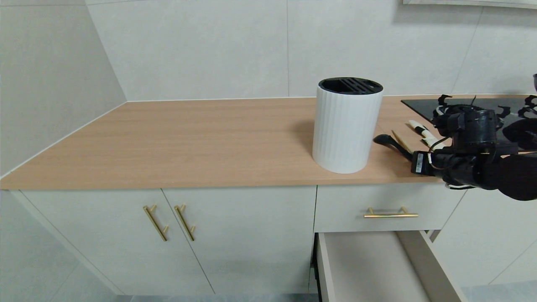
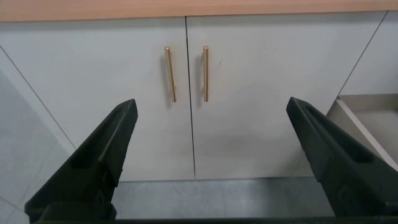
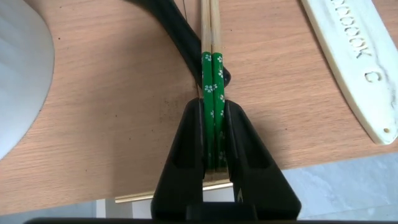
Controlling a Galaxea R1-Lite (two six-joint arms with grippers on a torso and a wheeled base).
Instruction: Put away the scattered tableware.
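Observation:
A pair of wooden chopsticks (image 3: 211,74) with green flowered ends lies on the wooden counter (image 1: 188,138), and my right gripper (image 3: 213,111) is shut on them at the counter's front edge. In the head view the chopsticks (image 1: 400,140) show just right of the white ribbed utensil holder (image 1: 346,126), with the right gripper (image 1: 416,158) at their near end. A black spoon (image 3: 177,31) lies partly under the chopsticks. A white-handled utensil (image 3: 348,62) rests farther right. My left gripper (image 2: 211,106) is open, low in front of the cabinet doors (image 2: 186,93).
An open drawer (image 1: 377,268) stands below the counter's right part, under a shut drawer with a gold handle (image 1: 390,214). A black cooktop (image 1: 461,105) sits at the back right. The white holder's edge (image 3: 18,74) is close beside the gripper.

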